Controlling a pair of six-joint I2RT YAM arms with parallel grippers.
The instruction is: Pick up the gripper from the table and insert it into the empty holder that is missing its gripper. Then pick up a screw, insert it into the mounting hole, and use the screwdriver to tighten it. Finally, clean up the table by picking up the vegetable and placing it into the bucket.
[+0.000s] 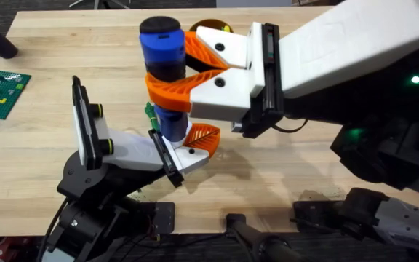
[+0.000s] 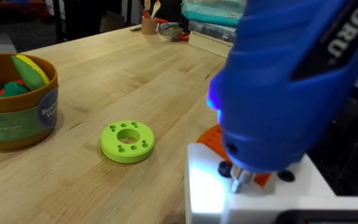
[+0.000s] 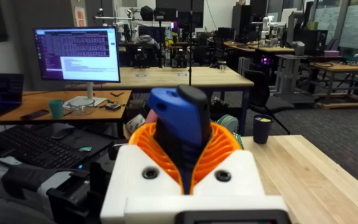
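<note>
Holder (image 1: 133,149) carries the gripper (image 1: 198,138) already seated; directly above it, right gripper (image 1: 184,73) clasps the screwdriver (image 1: 162,62), bit at the mounting hole; tightening apparently underway; left gripper's opening indeterminate; vegetable cleanup remains.

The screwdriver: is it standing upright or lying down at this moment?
Upright. In the overhead view the screwdriver stands with its black cap up, clamped in the right gripper; its tip points down at the white base of the gripper.
</note>
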